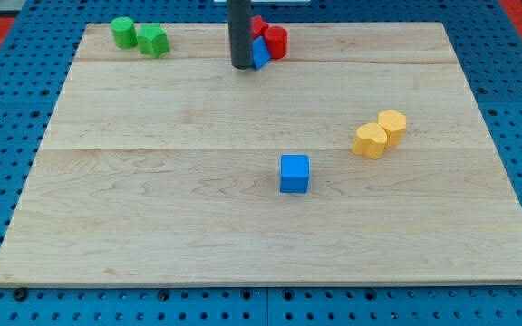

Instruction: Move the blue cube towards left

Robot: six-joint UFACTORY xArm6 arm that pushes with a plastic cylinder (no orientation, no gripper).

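Observation:
The blue cube (294, 173) sits on the wooden board (152, 208), a little right of the middle. My rod comes down from the view's top, and my tip (241, 65) rests near the board's top edge, far above and a little left of the blue cube. Right next to the tip's right side are a second blue block (261, 52), partly hidden by the rod, and two red blocks, one a cylinder (276, 42) and one (258, 25) mostly hidden.
A green cylinder (123, 32) and a green block (153, 41) stand at the top left. Two yellow blocks (369, 140) (391, 125) touch each other at the right. A blue pegboard (7, 136) surrounds the board.

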